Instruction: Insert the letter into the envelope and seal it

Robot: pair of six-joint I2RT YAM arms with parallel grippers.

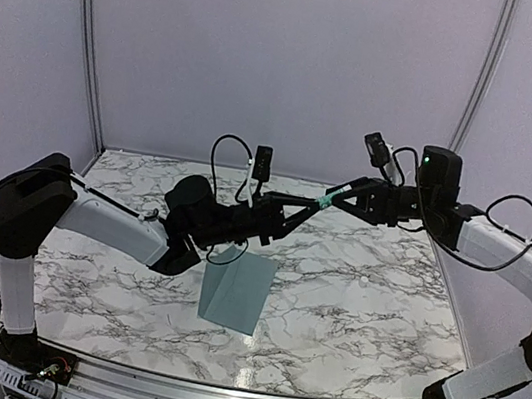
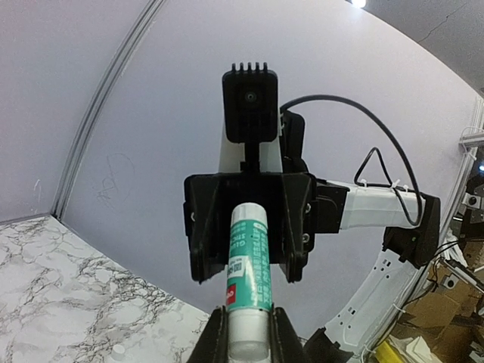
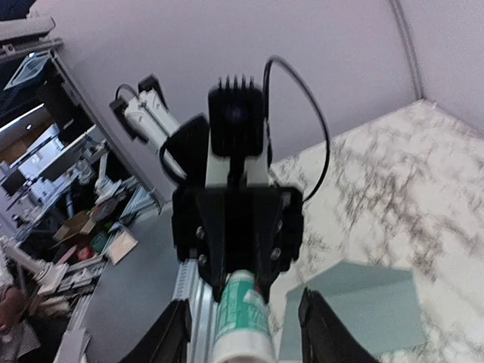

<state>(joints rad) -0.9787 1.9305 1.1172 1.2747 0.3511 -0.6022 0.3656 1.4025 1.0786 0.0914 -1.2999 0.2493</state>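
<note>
- Top view: my left gripper (image 1: 307, 206) and right gripper (image 1: 342, 197) meet mid-frame at a glue stick (image 1: 324, 202). The envelope (image 1: 236, 291) lies on the marble table (image 1: 382, 299), lower centre.
- Left wrist: my left fingers (image 2: 214, 340) clamp the stick's end (bottom edge).
- Right wrist: my right fingers (image 3: 172, 333) are spread, clear of the stick; the envelope is lower right.

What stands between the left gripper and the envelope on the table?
Nothing visible stands between them: the envelope lies uncovered on the table, lower than the left gripper. But that gripper is closed on a glue stick.

surface: marble-pattern table (image 1: 351, 304) | lying on it: blue-grey envelope (image 1: 236, 291), flat, near the middle
</note>
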